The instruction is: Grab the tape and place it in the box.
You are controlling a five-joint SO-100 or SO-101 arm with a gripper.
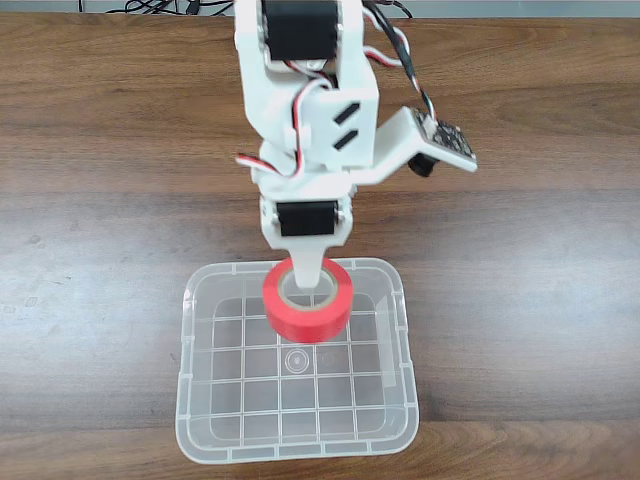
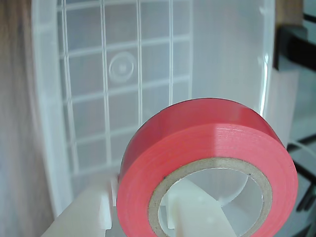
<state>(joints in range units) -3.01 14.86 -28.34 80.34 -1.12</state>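
Observation:
The red-orange tape roll (image 1: 307,303) hangs over the far end of the clear plastic box (image 1: 196,400), above its gridded floor. My white gripper (image 1: 306,282) comes down from the arm above and is shut on the tape, with one finger through the tan core. In the wrist view the tape (image 2: 207,143) sits large at the bottom right. One white finger (image 2: 195,215) shows inside the core and the other stands outside the roll's left wall. Beyond it lies the box floor (image 2: 123,103) with its central circle.
The box stands on a dark wooden table (image 1: 90,250) near its front edge. The arm's white body with black motors and wires (image 1: 310,100) rises behind the box. A small camera board (image 1: 447,137) sticks out on the arm's left.

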